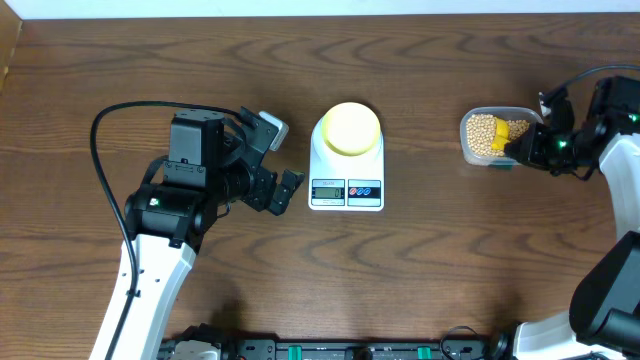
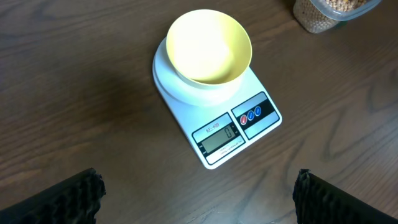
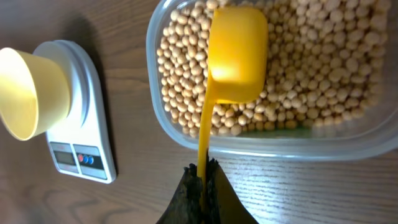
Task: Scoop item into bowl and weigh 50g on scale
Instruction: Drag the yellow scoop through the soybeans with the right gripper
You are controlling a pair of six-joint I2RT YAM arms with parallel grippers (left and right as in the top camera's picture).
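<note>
The pale yellow bowl (image 1: pixel 351 128) stands empty on the white scale (image 1: pixel 346 190) at the table's middle; the left wrist view shows the bowl (image 2: pixel 208 45) and scale (image 2: pixel 230 134) too. Beige beans (image 3: pixel 311 62) fill a clear tub (image 1: pixel 476 135) at the right. My right gripper (image 3: pixel 203 169) is shut on the handle of a yellow scoop (image 3: pixel 235 53), whose cup faces down over the beans. My left gripper (image 1: pixel 283 190) stands open just left of the scale, nothing between its fingers (image 2: pixel 74 196).
No tub wall lies between my right gripper and the beans. The left arm's black cable (image 1: pixel 110 125) loops over the table's left side. Bare wood lies between scale and tub.
</note>
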